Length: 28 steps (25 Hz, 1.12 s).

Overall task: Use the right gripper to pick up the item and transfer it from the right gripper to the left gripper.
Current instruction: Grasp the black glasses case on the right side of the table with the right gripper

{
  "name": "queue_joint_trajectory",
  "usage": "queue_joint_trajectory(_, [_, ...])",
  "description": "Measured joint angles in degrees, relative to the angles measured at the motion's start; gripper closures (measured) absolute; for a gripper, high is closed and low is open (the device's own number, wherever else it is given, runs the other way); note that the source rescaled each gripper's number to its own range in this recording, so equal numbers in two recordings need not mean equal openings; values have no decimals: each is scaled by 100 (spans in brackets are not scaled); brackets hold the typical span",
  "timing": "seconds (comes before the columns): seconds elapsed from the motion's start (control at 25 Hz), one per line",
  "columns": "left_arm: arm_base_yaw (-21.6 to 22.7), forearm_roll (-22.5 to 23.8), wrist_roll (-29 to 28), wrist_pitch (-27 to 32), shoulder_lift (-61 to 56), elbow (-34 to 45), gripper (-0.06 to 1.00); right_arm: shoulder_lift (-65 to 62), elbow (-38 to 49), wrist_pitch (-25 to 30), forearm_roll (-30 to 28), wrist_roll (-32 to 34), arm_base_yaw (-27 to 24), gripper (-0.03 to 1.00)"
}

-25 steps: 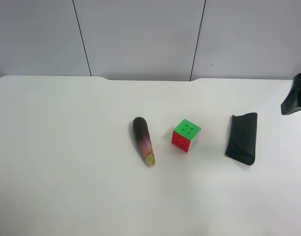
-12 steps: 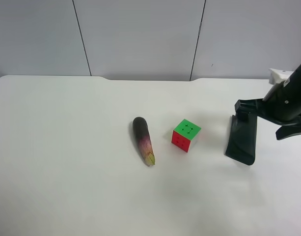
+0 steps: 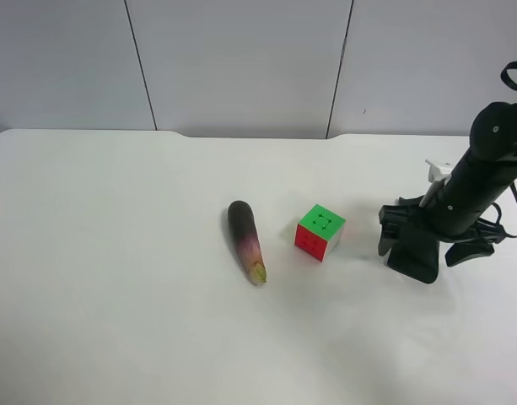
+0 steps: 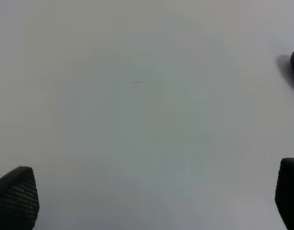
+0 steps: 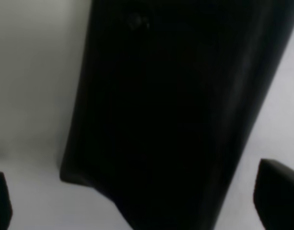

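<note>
The right gripper [image 3: 422, 250] hangs low over the black glasses case [image 3: 416, 257] on the table [image 3: 115, 295], its fingers spread to either side, so the pick-up is in hand. Next it should close squarely across the case. Further off, the left gripper [image 4: 151, 194] hovers over the table with its fingers apart.

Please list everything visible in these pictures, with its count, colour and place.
dark purple eggplant: one, purple, table middle
coloured puzzle cube: one, green top and red side, beside the eggplant
black soft glasses case: one, black, at the exterior high view's right
white table: one, white, under everything
grey wall panels: three, grey, behind the table
right gripper: one, black, open, fingers either side of the case
left gripper: one, black, open, above the table
</note>
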Motion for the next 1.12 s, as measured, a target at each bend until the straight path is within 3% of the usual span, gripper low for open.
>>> queue_joint_trajectory(0.52, [0,0,5,0,0,0,-6,202,0,-536,2,0,0,-3])
queue_joint_trajectory(0.88, [0,0,5,0,0,0,-6,206,0,-536,2,0,0,12])
queue_joint_trajectory(1.0, [0,0,5,0,0,0,-6,206,0,-507,2,0,0,26])
queue_joint_trajectory(1.12, [0,0,5,0,0,0,-6,206,0,-471,9,0,0,50])
